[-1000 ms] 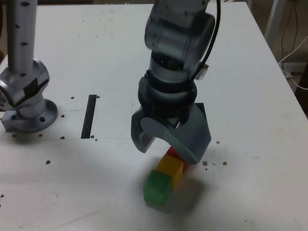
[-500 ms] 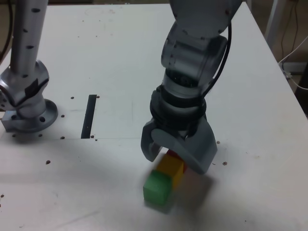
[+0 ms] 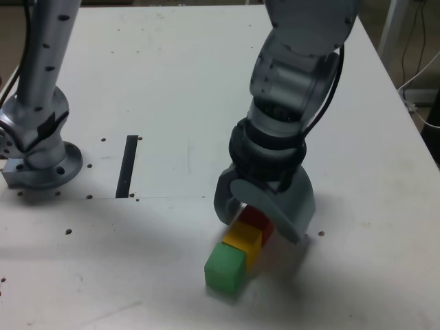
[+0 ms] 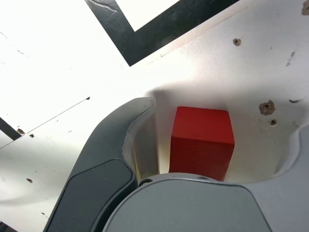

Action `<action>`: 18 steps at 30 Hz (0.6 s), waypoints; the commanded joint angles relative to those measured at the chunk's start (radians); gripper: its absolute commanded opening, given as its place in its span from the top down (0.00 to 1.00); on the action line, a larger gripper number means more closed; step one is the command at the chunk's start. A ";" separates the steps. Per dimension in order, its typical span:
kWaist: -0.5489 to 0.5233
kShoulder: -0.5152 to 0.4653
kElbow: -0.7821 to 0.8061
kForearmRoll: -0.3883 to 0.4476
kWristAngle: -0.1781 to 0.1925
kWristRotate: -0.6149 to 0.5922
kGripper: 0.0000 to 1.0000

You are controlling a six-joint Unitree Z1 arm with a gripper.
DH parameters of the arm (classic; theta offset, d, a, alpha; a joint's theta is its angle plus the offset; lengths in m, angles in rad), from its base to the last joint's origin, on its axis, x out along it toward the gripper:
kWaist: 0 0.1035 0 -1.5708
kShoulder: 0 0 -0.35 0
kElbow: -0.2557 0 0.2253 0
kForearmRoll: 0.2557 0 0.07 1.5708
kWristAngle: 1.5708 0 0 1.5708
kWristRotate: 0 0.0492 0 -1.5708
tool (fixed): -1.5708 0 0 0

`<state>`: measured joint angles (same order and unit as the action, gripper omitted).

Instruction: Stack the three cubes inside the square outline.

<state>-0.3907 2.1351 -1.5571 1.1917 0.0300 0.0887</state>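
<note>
Three cubes lie touching in a diagonal row on the white table: green cube (image 3: 225, 268) nearest the front, yellow cube (image 3: 242, 240) in the middle, red cube (image 3: 255, 216) behind. My gripper (image 3: 261, 214) is open and lowered over the red cube, one finger on each side. In the wrist view the red cube (image 4: 202, 143) sits between the fingers (image 4: 120, 150), with a gap on the side of the dark finger. A corner of the square outline (image 4: 159, 30) shows beyond the gripper (image 4: 219, 126) in the wrist view. The arm hides it in the exterior view.
A narrow black strip (image 3: 128, 166) lies on the table at the exterior view's left, beside the arm's base (image 3: 41, 155). Small screw holes (image 4: 266, 107) dot the surface by the red cube. The table edge (image 3: 405, 110) runs along the exterior view's right, with cables beyond it.
The gripper has moved toward the exterior view's right and come down, so it now straddles the red cube. The three cubes have not moved.
</note>
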 commanded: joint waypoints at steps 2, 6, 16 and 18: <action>0.001 0.009 -0.011 -0.005 0.002 0.002 0.43; 0.001 0.012 -0.012 -0.011 0.011 0.002 0.64; 0.003 0.011 -0.005 -0.013 0.019 0.002 0.72; 0.005 0.011 -0.003 -0.014 0.019 0.002 0.72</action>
<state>-0.3892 2.1420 -1.5626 1.1792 0.0474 0.0889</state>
